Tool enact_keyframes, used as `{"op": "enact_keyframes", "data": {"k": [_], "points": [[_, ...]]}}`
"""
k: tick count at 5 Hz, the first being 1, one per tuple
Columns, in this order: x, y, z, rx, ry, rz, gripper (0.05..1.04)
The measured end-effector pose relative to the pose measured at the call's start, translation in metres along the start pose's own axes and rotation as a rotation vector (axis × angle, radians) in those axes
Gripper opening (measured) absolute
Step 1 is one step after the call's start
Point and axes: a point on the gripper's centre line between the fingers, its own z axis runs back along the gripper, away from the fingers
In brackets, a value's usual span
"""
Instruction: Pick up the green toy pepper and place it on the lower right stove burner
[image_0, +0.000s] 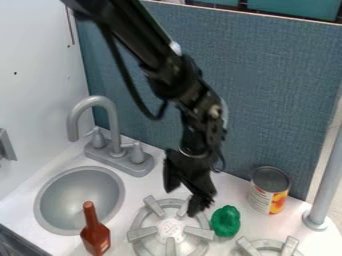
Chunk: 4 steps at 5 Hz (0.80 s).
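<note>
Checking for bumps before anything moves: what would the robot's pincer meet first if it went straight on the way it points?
Most likely the gray stove burner below the pincer, though how high it hangs above is unclear. The green object looks just right of that line in the picture.

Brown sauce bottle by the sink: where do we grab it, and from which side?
I'd take the bottle by its neck, coming down from above, fingers on opposite sides. It looks upright with the neck pointing up, and the neck is much slimmer than the body. A top approach should also avoid the sink rim and burner grate beside it.
</note>
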Motion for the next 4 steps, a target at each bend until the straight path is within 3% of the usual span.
{"op": "enact_keyframes", "data": {"k": [1,4], "points": [[0.021,-0.006,-0.015,-0.035,0.009,-0.036,1.001],[0.051,-0.033,-0.041,-0.099,0.034,-0.082,1.001]]}}
